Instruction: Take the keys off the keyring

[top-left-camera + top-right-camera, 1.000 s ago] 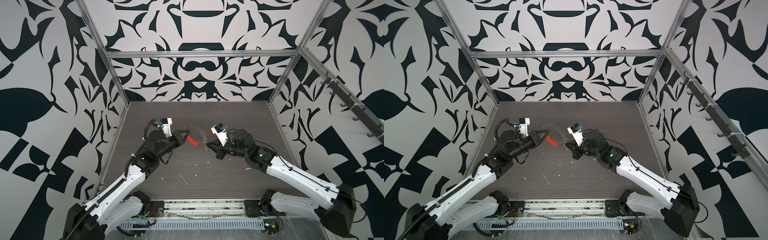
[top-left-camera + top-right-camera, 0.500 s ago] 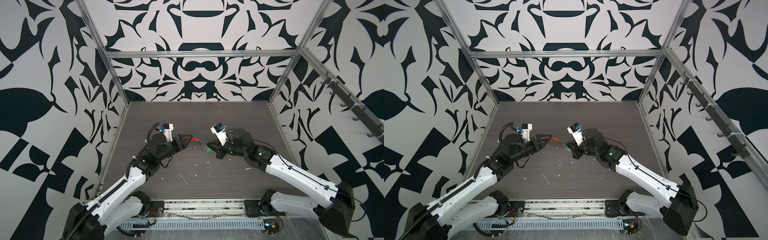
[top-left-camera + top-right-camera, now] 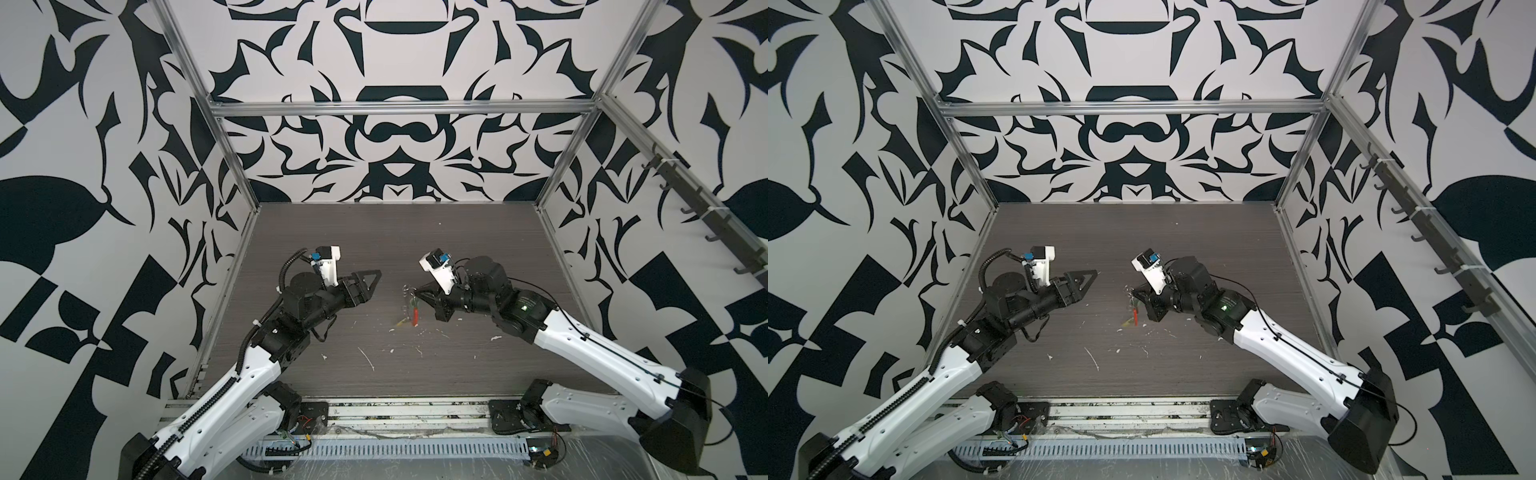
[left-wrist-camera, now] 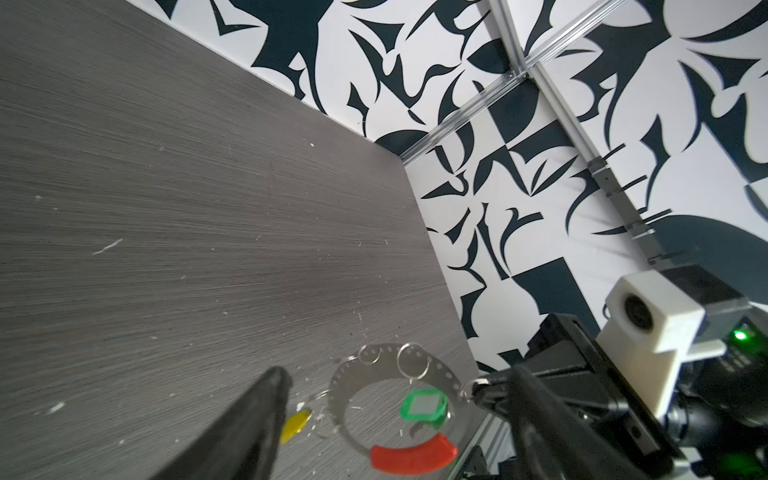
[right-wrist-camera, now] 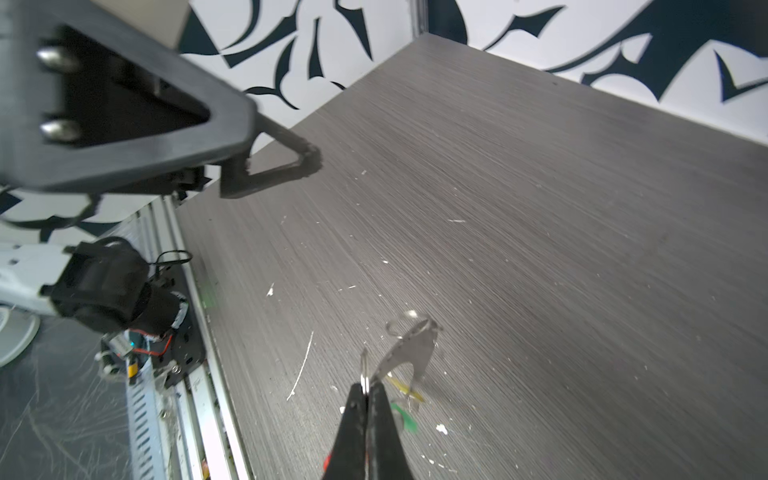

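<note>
The keyring (image 4: pixel 338 399), a perforated grey hoop with a red sleeve (image 4: pixel 413 454), hangs above the table (image 3: pixel 457 249) from my right gripper (image 5: pixel 365 388). That gripper is shut on a small split ring (image 4: pixel 471 388) at the hoop's edge. In both top views the keyring (image 3: pixel 409 297) (image 3: pixel 1128 300) dangles at the right gripper (image 3: pixel 415 293) (image 3: pixel 1134 297). The green-tagged key (image 4: pixel 424 407) hangs inside the hoop. A yellow tag (image 4: pixel 297 422) sits low beside it; I cannot tell whether it is on the hoop. My left gripper (image 3: pixel 372 286) (image 4: pixel 395 374) is open and empty, well left of the keyring.
White scraps (image 3: pixel 368 359) litter the dark wood-grain table. Patterned walls with metal posts (image 3: pixel 232 162) close in three sides. A cable rail (image 3: pixel 395 449) runs along the front edge.
My left gripper let go of the red sleeve, opened and drew back a little. The keyring swung down and now hangs from the right gripper alone.
</note>
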